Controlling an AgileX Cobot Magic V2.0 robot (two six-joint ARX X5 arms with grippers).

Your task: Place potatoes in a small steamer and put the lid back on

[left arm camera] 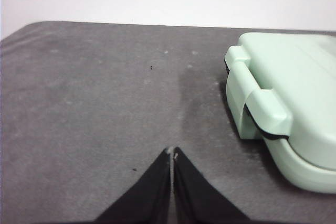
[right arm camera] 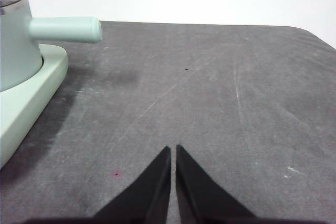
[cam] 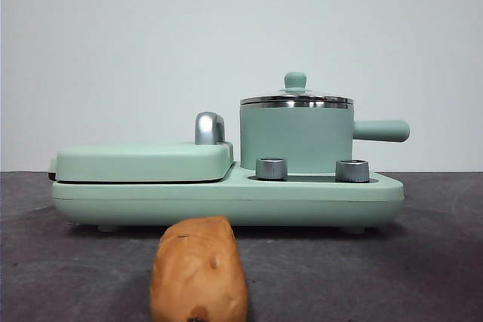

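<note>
Jaws first: the left gripper [left arm camera: 172, 153] has its two black jaws pressed together with nothing between them, hanging over bare dark table [left arm camera: 94, 103] just off the hinged end of the flat griddle plate [left arm camera: 294, 103]. Same deal with the right gripper [right arm camera: 172, 150], jaws together and empty, hanging over open table on the other side, with the pot's side handle [right arm camera: 65, 29] off to one side. So honestly nothing is done yet, as far as I can tell. The potato [cam: 198, 273] lies on the table in front of the appliance base [cam: 226, 201], apart from it and close to the front camera. The small steamer [cam: 296, 139] sits on its base with the lid [cam: 296, 99] on top, knob up. What's left is basically everything: lid off, potato picked up and dropped in the pot, lid back on.
</note>
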